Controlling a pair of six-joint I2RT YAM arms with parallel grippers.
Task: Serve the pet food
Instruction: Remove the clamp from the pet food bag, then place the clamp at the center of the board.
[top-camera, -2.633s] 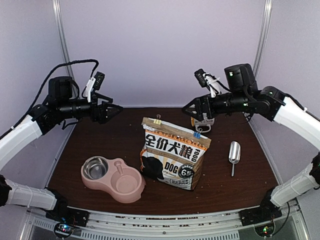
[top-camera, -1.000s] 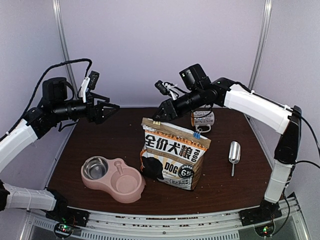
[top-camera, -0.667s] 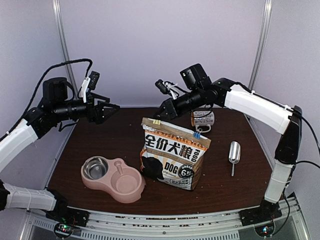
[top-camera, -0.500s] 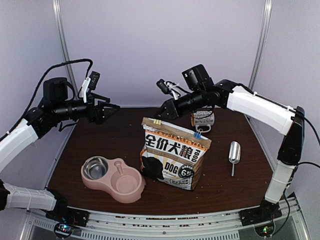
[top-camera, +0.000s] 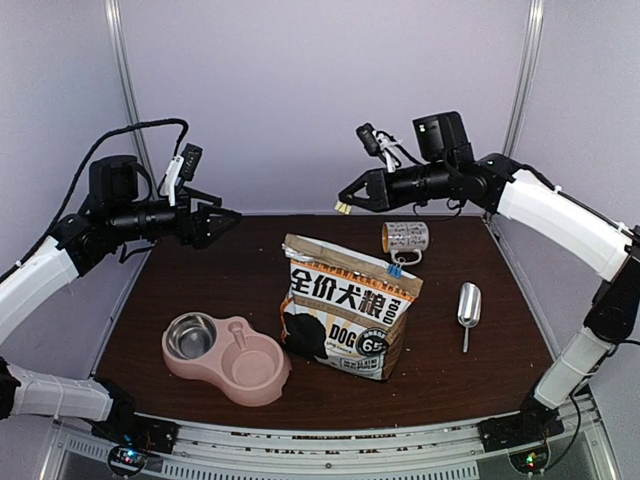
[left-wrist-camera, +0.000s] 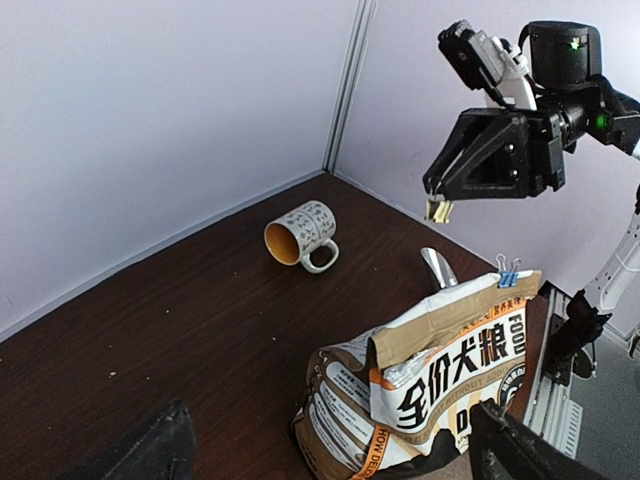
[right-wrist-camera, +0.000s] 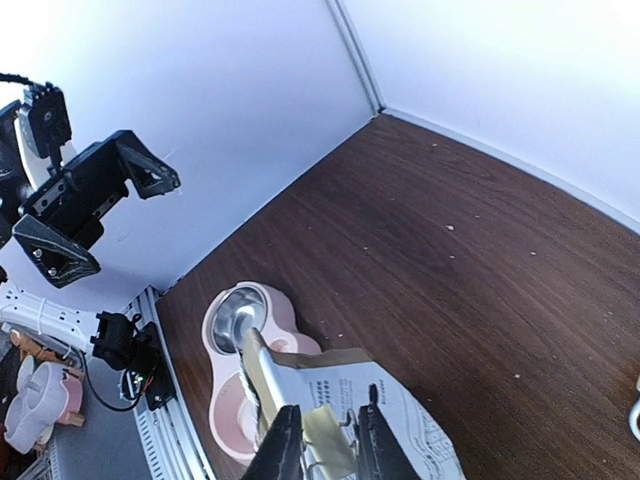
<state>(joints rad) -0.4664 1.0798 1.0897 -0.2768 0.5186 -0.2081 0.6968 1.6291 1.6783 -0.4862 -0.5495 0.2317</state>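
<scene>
Brown table (top-camera: 200, 285): kibble hidden inside the bag (top-camera: 345, 320), loose and spill-prone, so I'd scoop it, never pinch. Above the bag my right gripper (top-camera: 343, 208) pinches a yellow clip (right-wrist-camera: 325, 430); left gripper (top-camera: 232, 214) gapes, empty.

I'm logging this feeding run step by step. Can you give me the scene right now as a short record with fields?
bag: upright mid-table, top folded, blue clip on its top right corner
right pincer: raised behind the bag, shut on a small yellow clip
left pincer: open, empty, in the air at left
bowl: pink, left of the bag, no kibble seen in it
scoop: lying flat right of the bag
mug: on its side behind the bag
</scene>
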